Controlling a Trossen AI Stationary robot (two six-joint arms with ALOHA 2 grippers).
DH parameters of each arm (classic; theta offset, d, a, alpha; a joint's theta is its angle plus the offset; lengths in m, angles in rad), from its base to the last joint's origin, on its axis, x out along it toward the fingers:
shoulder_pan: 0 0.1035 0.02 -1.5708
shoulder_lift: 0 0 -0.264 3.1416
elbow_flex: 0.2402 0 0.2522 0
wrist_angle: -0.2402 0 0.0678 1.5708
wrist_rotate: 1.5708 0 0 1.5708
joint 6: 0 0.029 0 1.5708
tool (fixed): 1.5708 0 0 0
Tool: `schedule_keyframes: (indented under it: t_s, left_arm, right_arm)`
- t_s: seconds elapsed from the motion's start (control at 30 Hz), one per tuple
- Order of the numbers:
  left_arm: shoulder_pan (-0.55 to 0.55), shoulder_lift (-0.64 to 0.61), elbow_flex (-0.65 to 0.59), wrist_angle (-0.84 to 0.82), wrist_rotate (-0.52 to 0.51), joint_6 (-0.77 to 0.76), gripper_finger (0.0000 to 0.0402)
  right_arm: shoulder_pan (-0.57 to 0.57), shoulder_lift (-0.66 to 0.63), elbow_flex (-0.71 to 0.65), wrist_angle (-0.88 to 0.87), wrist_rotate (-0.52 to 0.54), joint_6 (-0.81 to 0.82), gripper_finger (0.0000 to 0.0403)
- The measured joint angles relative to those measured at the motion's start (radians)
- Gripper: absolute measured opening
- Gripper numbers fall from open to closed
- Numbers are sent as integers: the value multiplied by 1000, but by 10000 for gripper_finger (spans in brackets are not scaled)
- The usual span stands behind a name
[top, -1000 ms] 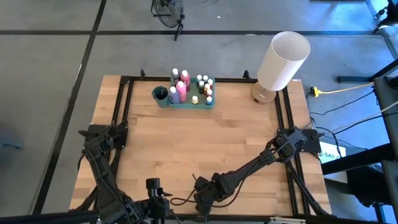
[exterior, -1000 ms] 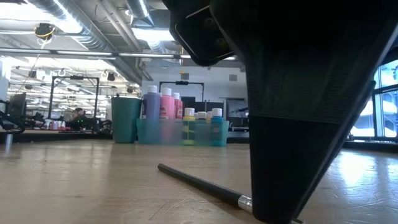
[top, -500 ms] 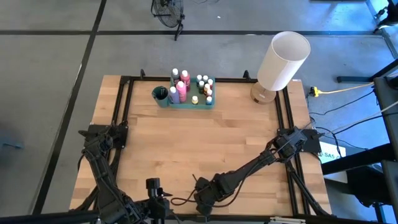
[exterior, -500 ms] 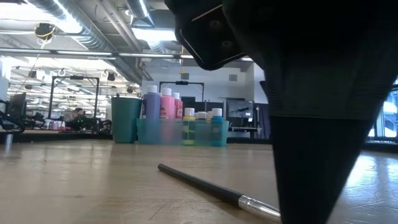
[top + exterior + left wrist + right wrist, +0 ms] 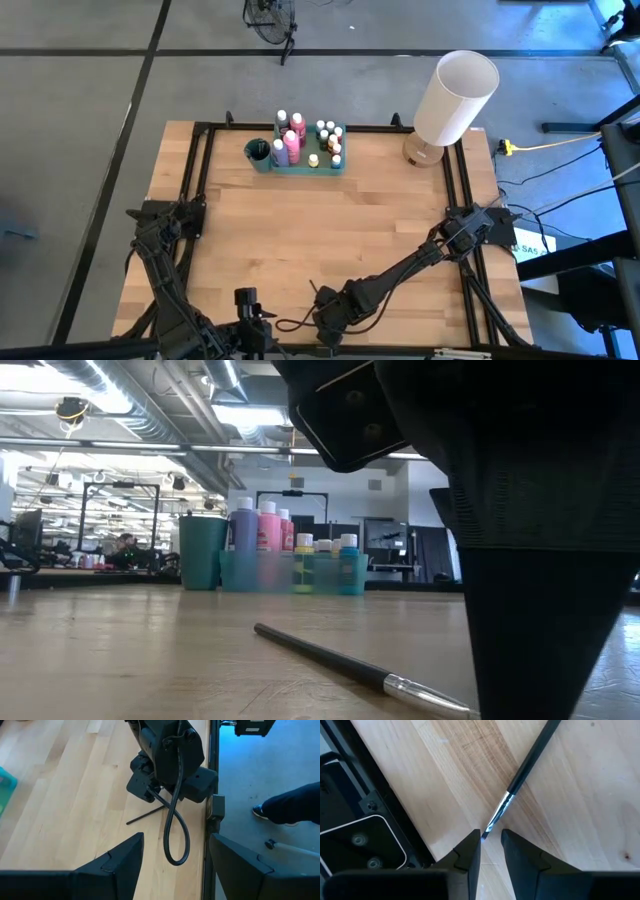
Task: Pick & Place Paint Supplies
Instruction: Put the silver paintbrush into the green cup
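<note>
A thin dark paintbrush [image 5: 330,658] with a silver ferrule [image 5: 505,802] lies flat on the wooden table near its front edge. It also shows in the left wrist view [image 5: 145,816]. My right gripper [image 5: 490,836] is low over the table at the brush's bristle end. Its fingers are a narrow gap apart, one on either side of the bristle tip. In the high view it is at the front middle [image 5: 330,322]. My left gripper [image 5: 175,840] is open and empty at the front left [image 5: 246,300]. Paint bottles [image 5: 292,140] stand in the green tray [image 5: 340,165]. My right gripper points down at the brush's bristle tip [image 5: 486,831], which lies in the gap between the fingertips, close to one finger [image 5: 472,845]. I cannot tell whether a finger touches it. The brush lies on the table.
A teal cup [image 5: 258,155] stands left of the tray at the far side. A big white lamp [image 5: 455,95] stands at the far right corner. A black frame [image 5: 205,190] runs around the table. Bare wood lies between the tray and my right gripper.
In the low view my right gripper has moved toward the table's right edge along the brush, uncovering the silver ferrule. The brush has stayed where it was on the table.
</note>
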Motion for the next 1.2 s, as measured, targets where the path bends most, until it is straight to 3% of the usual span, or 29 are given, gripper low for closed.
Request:
schedule_keyframes:
  t_s: [1.2]
  left_arm:
    - [0, 0, 0, 13, 0, 9, 223]
  right_arm:
    - [-8, 1, -2, 35, 39, 12, 87]
